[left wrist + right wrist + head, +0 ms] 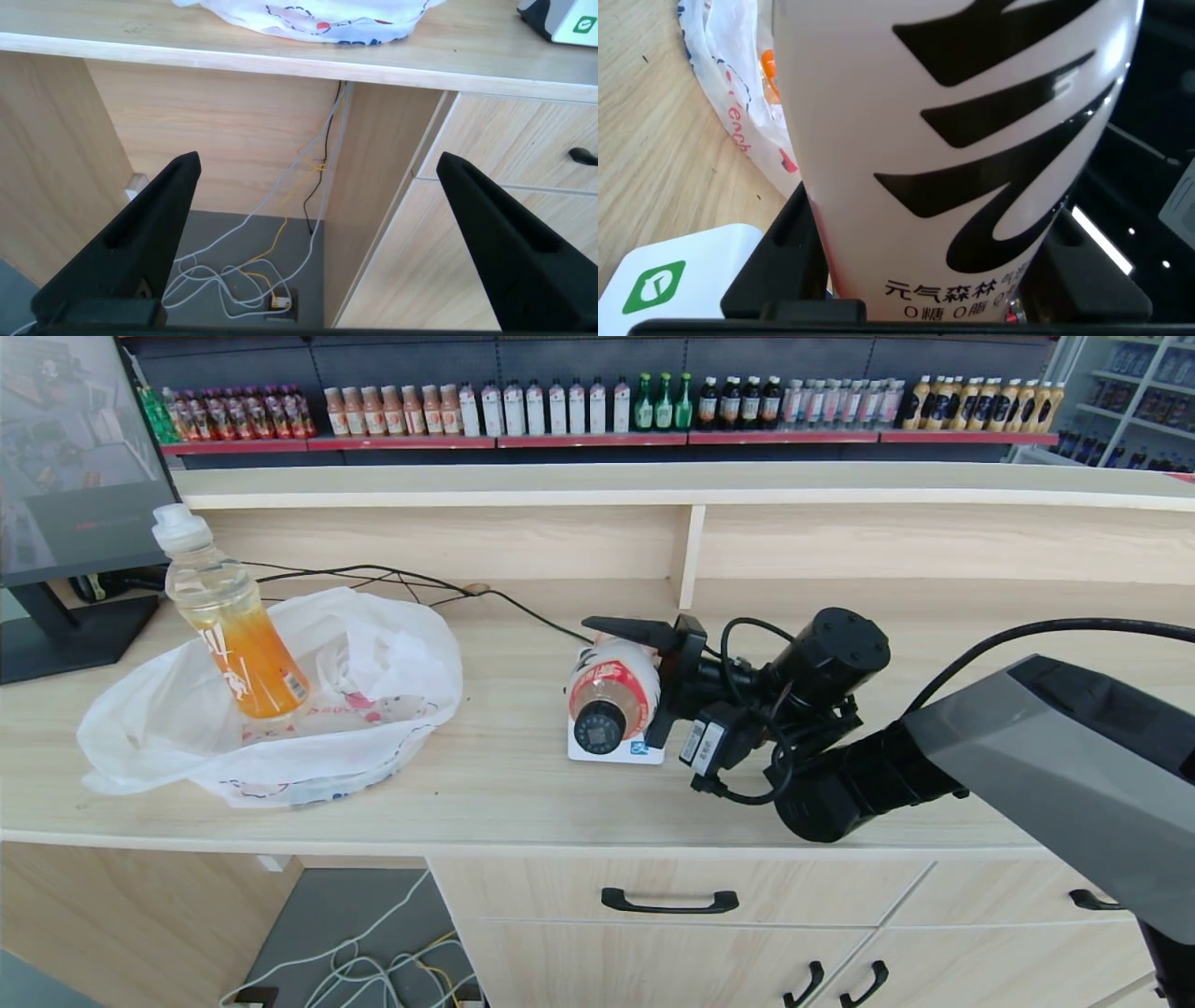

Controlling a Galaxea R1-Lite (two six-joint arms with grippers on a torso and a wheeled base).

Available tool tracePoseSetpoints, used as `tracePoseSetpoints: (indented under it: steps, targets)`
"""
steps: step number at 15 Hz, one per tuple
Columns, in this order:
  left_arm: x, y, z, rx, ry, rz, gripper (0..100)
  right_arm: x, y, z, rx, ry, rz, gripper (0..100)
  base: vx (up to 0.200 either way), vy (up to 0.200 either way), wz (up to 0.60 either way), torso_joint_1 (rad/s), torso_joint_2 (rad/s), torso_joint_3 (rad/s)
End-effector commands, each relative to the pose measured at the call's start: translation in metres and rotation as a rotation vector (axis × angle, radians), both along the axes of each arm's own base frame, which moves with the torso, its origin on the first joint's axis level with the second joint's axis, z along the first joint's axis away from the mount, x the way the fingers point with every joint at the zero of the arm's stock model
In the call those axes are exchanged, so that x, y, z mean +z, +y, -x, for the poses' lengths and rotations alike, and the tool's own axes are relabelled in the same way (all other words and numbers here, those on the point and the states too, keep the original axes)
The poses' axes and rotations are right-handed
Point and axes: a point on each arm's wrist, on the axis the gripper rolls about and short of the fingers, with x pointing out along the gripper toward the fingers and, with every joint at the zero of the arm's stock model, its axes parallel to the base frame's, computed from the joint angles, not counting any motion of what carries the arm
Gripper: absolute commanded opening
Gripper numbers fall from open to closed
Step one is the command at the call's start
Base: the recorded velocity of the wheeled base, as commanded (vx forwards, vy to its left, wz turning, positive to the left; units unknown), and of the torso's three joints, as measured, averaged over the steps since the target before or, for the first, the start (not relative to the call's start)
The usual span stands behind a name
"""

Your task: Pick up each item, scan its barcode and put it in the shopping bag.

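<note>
The white bottle [952,112], marked with black stripes, stands at the centre of the frame. The right gripper [934,215] clamps it, one black finger [780,252] pressed to each side. Lower left of the frame: a white box [677,280] with a green mark, lying on the wooden counter [645,149]. Upper left: the shopping bag [729,84], with something orange inside.

barcode [295,686] on orange bottle [238,635], green logo [654,285] on white scanner [719,250]
</note>
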Motion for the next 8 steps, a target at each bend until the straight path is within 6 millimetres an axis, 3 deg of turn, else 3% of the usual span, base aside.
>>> tracePoseSetpoints:
  steps: [1, 8]
  targets:
    - [0.0000, 0.0000, 0.0000, 0.000, 0.000, 0.001, 100, -0.0001, 0.0002, -0.0004, 0.001, 0.001, 0.001, 0, 0.000, 0.000, 0.00, 0.000, 0.00, 0.000]
    - [0.0000, 0.0000, 0.0000, 0.000, 0.000, 0.001, 100, 0.0055, 0.0009, 0.0007, -0.004, -0.009, -0.011, 0, 0.000, 0.000, 0.00, 0.000, 0.00, 0.000]
